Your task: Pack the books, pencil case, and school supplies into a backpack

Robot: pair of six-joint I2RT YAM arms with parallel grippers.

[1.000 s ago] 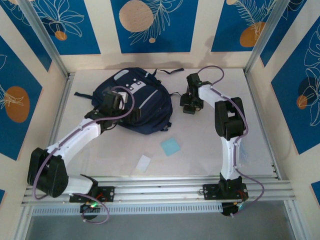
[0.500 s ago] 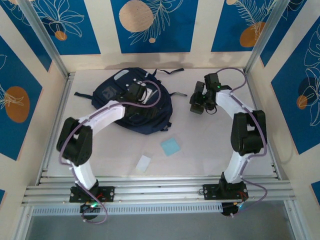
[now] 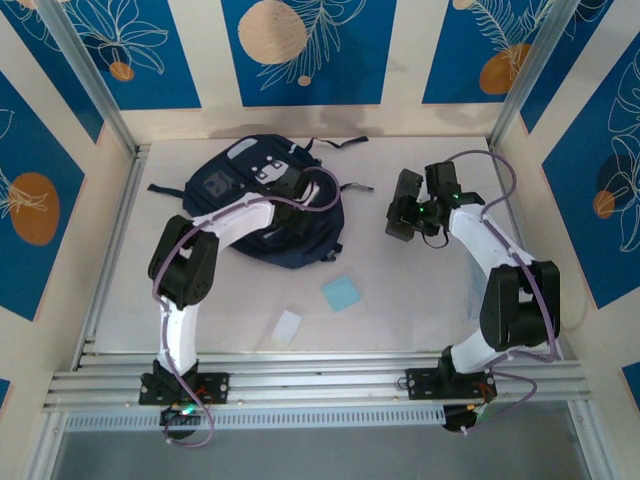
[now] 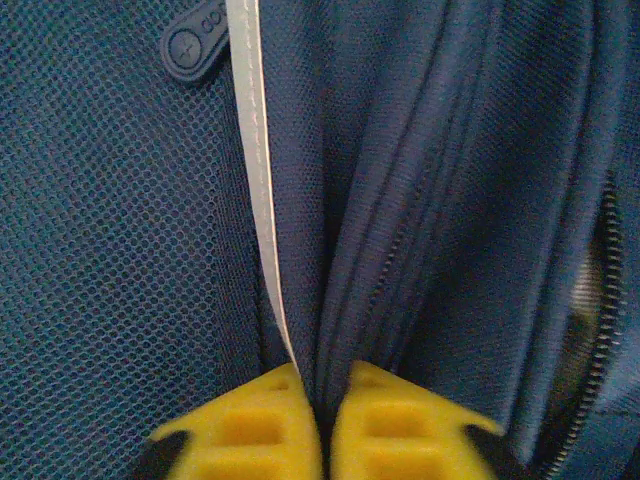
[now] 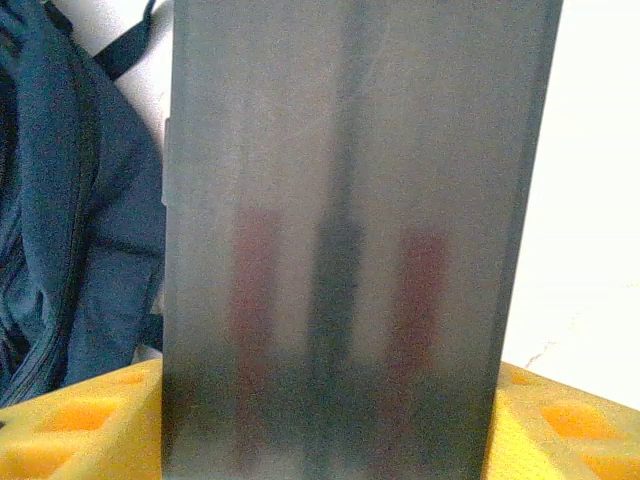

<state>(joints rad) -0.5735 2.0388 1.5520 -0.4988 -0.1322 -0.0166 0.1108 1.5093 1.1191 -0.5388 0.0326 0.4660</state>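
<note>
Left gripper (image 4: 322, 405): jaws pinched together on a fold of the backpack (image 4: 120, 250)
Right gripper (image 5: 330, 420): jaws clamped on the pencil case (image 5: 350, 200)

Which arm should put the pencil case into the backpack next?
Right: the right gripper holds the pencil case beside the backpack; the left gripper is shut on its fabric by the zip.

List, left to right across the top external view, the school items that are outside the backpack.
white piece → light-blue pad → pencil case, clamped in the right gripper. The backpack is left out: it spans too wide to place in the order.
</note>
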